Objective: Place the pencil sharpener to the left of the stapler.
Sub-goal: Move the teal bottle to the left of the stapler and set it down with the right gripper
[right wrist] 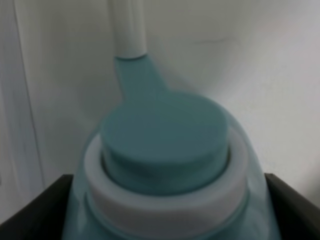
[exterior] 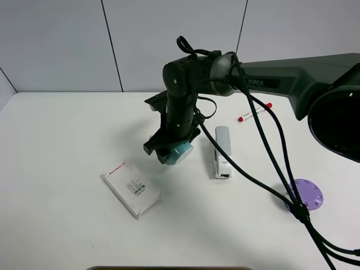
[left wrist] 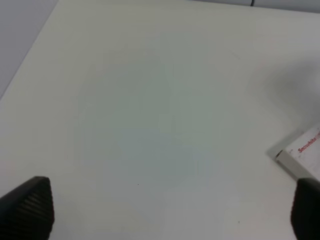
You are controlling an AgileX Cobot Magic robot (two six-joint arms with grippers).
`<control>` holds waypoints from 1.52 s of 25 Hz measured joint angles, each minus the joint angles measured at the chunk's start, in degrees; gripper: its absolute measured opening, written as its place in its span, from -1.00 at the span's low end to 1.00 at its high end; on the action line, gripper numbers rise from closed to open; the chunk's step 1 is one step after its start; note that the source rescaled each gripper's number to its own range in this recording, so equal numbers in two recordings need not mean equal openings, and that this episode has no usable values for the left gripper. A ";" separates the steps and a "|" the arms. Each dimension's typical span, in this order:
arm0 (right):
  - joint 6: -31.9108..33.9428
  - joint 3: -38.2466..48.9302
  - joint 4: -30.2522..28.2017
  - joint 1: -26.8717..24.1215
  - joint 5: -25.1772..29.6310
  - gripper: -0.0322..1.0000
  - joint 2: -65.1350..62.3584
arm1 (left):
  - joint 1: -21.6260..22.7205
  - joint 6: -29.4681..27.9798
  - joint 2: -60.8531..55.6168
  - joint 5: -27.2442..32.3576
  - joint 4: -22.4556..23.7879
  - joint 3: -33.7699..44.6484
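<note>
Your right gripper is clamping the pencil sharpener, with its jaws closed against the teal body from both sides. In the right wrist view the dark fingers are pressing in at either flank. The sharpener is sitting just left of the stapler, with a narrow strip of bare table showing between them. You cannot tell whether it is resting on the surface or hanging just above it.

To the left of the sharpener you are looking at broad open tabletop running to the table's left edge and back to the rear edge under the wall. The white box is lying angled to the front-left, clear of the sharpener. The marker is lying behind the stapler toward the rear right. The purple container is sitting well apart at the front right. The arm's cables are trailing over the stapler in the high view and running down beside the purple container.

Your left gripper is standing wide open and gripping nothing. It is hovering over bare table, with a corner of the box close to one fingertip.
</note>
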 joint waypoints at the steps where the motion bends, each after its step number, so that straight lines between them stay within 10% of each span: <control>1: 0.00 0.00 0.00 0.00 0.00 -0.93 0.21 | 0.00 0.00 0.00 0.00 0.00 0.00; 38: -0.05 0.00 -0.16 0.00 0.05 -0.93 3.90 | 0.00 0.00 0.00 0.00 0.00 0.00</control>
